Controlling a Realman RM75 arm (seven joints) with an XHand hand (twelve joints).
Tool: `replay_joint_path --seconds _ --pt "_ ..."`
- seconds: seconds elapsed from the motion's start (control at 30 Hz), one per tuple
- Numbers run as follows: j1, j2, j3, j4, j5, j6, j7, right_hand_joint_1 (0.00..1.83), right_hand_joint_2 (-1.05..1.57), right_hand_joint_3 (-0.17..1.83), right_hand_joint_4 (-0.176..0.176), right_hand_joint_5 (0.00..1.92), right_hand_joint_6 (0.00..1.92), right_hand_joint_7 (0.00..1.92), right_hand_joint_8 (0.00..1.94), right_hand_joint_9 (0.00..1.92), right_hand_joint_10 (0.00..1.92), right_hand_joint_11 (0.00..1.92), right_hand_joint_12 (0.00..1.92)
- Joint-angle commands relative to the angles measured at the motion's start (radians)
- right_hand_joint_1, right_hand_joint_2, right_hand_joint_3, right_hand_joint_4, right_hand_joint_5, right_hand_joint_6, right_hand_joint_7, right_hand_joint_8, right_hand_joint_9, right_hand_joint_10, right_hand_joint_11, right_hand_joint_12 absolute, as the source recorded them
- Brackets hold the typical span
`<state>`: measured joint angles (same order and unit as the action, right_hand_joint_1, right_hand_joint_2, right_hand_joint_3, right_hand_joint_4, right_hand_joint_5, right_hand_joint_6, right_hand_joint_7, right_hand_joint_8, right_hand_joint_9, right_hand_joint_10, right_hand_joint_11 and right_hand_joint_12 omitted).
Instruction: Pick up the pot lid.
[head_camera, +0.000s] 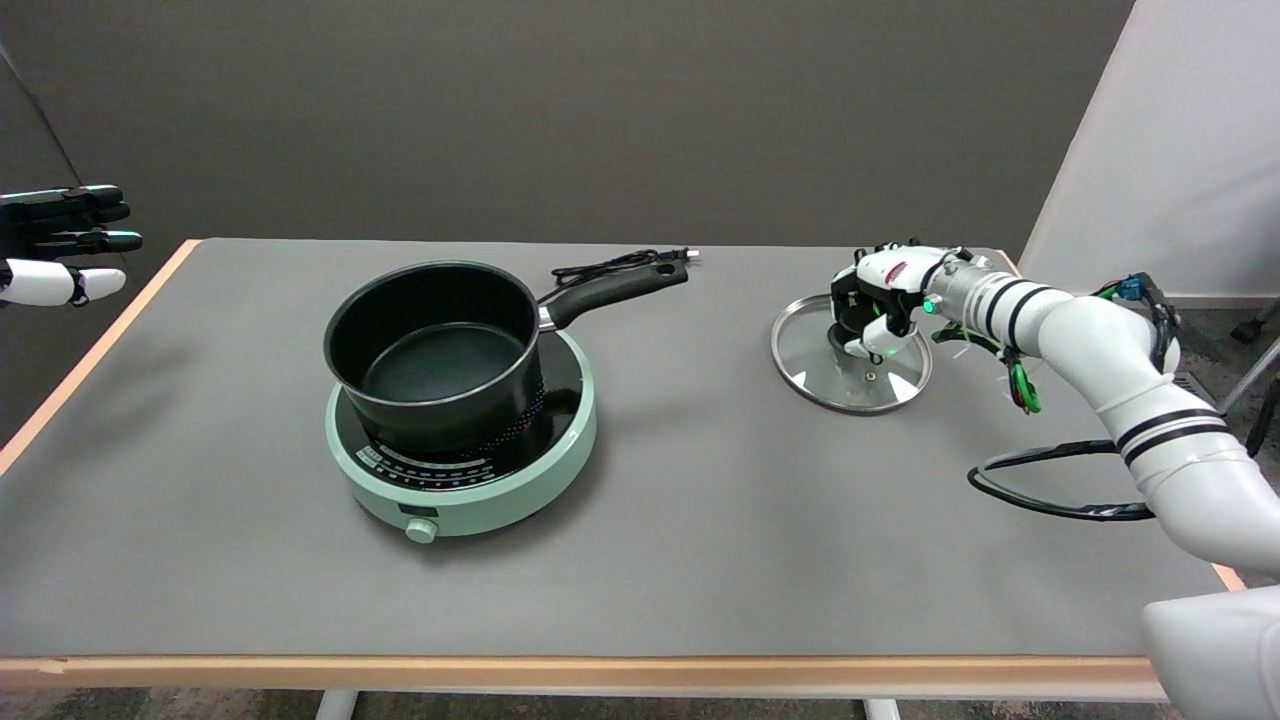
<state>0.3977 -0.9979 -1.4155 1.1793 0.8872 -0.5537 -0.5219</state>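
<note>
The glass pot lid with a steel rim lies on the grey table at the right. My right hand is on top of its far side, reaching in from the right. Its fingers curl down around the lid's black knob and grip it, and the knob is mostly hidden by them. The lid looks flat on the table or just barely off it.
A black saucepan stands open on a mint-green induction hob at the table's centre left, handle pointing right and back, with a black power cord behind it. A black cable loop lies near my right arm. The idle left hand hangs at the upper left.
</note>
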Motion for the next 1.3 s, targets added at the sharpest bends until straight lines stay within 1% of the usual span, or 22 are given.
replay_joint_path --seconds 0.03,0.07,0.1,0.13,0.17,0.2,0.27,0.3,0.37,0.4,0.57,0.63,0.7,0.77,0.87,0.9,0.93,1.0,1.17,1.3 --pt "0.0 -0.004 -0.001 0.003 0.022 0.011 0.0 1.12 1.25 0.12 -0.02 0.54 1.64 0.76 1.41 0.58 1.64 0.01 1.75" --pt "0.001 -0.004 -0.001 0.003 0.025 0.011 0.0 1.13 1.21 0.17 -0.025 0.56 1.62 0.78 1.37 0.63 1.64 0.0 1.79" --pt "0.002 -0.006 -0.001 0.003 0.031 0.012 0.0 1.13 1.2 0.18 -0.027 0.57 1.61 0.79 1.36 0.65 1.65 0.0 1.82" --pt "0.003 -0.007 -0.001 0.003 0.036 0.014 0.0 1.13 1.21 0.16 -0.028 0.57 1.61 0.79 1.36 0.66 1.65 0.0 1.83" --pt "0.003 -0.007 -0.001 0.003 0.039 0.016 0.0 1.13 1.19 0.19 -0.027 0.57 1.6 0.8 1.35 0.66 1.65 0.0 1.85" --pt "0.003 -0.008 -0.001 0.003 0.047 0.02 0.0 1.14 1.18 0.21 -0.026 0.58 1.59 0.81 1.33 0.68 1.63 0.05 1.89" --pt "0.003 -0.011 -0.001 0.002 0.056 0.028 0.0 1.13 1.21 0.15 -0.03 0.57 1.59 0.8 1.34 0.68 1.62 0.08 1.87" --pt "0.003 -0.012 -0.001 0.002 0.057 0.032 0.001 1.13 1.24 0.09 -0.029 0.57 1.59 0.79 1.35 0.66 1.6 0.12 1.85" --pt "0.003 -0.015 -0.001 0.003 0.057 0.033 0.0 1.14 1.23 0.11 -0.031 0.58 1.59 0.81 1.33 0.7 1.59 0.27 1.87" --pt "0.003 -0.016 -0.001 0.005 0.057 0.035 0.0 1.14 1.2 0.14 -0.035 0.58 1.58 0.81 1.33 0.71 1.59 0.31 1.89" --pt "0.003 -0.018 -0.001 0.017 0.073 0.037 0.0 1.14 1.2 0.15 -0.035 0.58 1.58 0.81 1.34 0.72 1.59 0.34 1.91" --pt "0.003 -0.019 -0.003 0.025 0.084 0.04 0.0 1.15 1.21 0.13 -0.029 0.59 1.57 0.82 1.32 0.73 1.57 0.37 1.89" --pt "0.003 -0.021 -0.006 0.036 0.111 0.055 0.0 1.15 1.21 0.12 -0.026 0.6 1.56 0.82 1.31 0.74 1.56 0.39 1.89" --pt "0.003 -0.021 -0.01 0.047 0.138 0.065 0.0 1.15 1.18 0.17 -0.027 0.61 1.56 0.83 1.3 0.75 1.55 0.41 1.91" --pt "0.001 -0.021 -0.014 0.072 0.163 0.083 0.0 1.15 1.19 0.14 -0.028 0.61 1.55 0.84 1.29 0.78 1.53 0.45 1.89" --pt "-0.003 -0.022 -0.014 0.084 0.168 0.089 0.0 1.2 1.15 0.19 0.034 0.61 1.46 0.82 1.31 0.79 1.53 0.46 1.89" --pt "-0.005 -0.022 -0.014 0.092 0.172 0.095 0.0 1.33 1.05 0.32 0.176 0.59 1.26 0.79 1.37 0.79 1.53 0.44 1.88" --pt "-0.01 -0.022 -0.014 0.107 0.175 0.112 0.0 1.33 1.05 0.32 0.176 0.59 1.25 0.8 1.37 0.81 1.53 0.45 1.89" --pt "-0.022 -0.026 -0.009 0.144 0.175 0.152 0.004 1.34 1.01 0.35 0.176 0.61 1.23 0.83 1.33 0.84 1.49 0.56 1.9" --pt "-0.023 -0.036 -0.004 0.148 0.175 0.158 0.007 1.34 1.01 0.36 0.176 0.62 1.23 0.83 1.32 0.84 1.48 0.57 1.9"
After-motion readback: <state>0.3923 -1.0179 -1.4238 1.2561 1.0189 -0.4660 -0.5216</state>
